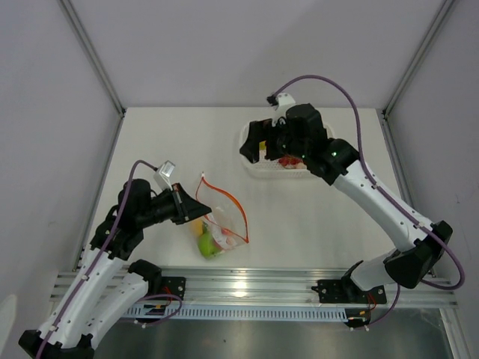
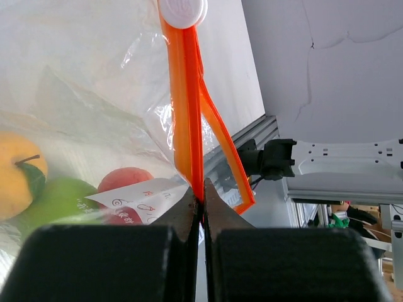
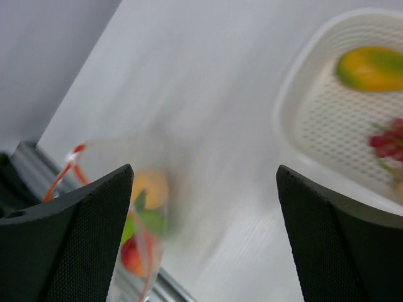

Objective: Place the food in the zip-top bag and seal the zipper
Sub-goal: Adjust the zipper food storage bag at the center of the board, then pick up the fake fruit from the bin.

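Filling step; left gripper (image 2: 203, 204) clamped on red-orange zipper strip (image 2: 187, 107) of clear crinkly bag (image 1: 217, 232), part-filled, at front of white table (image 1: 314, 209); right gripper (image 3: 203, 201) wide, empty, by white perforated basket (image 3: 296, 94); next: centre jaws over orange-yellow mango (image 3: 371, 68).

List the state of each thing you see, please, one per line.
zip-top bag: mouth open, fruits inside
zipper: unsealed, one strip pinched
left gripper: shut on the zipper
right gripper: open, empty
basket: holds mango and grape bunch

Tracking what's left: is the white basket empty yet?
Not empty: the right wrist view shows a mango and a grape bunch lying in the basket.
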Tool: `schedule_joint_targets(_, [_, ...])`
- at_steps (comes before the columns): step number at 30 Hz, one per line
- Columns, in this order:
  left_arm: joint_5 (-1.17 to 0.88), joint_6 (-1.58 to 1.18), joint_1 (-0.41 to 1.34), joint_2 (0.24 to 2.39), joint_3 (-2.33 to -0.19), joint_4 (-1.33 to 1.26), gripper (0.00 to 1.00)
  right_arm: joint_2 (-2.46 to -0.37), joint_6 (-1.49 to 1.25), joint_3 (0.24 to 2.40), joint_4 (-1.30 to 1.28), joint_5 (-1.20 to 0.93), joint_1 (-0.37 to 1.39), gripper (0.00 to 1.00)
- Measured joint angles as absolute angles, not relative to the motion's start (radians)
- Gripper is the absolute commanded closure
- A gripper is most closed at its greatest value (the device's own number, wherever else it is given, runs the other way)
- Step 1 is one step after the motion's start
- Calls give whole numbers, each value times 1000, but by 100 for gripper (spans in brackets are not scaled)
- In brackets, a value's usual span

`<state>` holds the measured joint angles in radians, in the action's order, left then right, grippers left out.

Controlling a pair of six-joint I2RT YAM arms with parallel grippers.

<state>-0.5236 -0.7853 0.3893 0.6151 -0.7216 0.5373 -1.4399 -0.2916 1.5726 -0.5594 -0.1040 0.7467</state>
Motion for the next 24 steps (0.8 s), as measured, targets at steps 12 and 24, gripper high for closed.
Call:
schedule_joint_targets(12, [-523, -777, 389, 633, -715, 533, 99, -1817, -278, 1868, -603, 200, 524, 1])
schedule_joint_targets(24, [-525, -775, 389, 654, -694, 518, 99, -2165, -373, 2016, -890, 253, 358, 2])
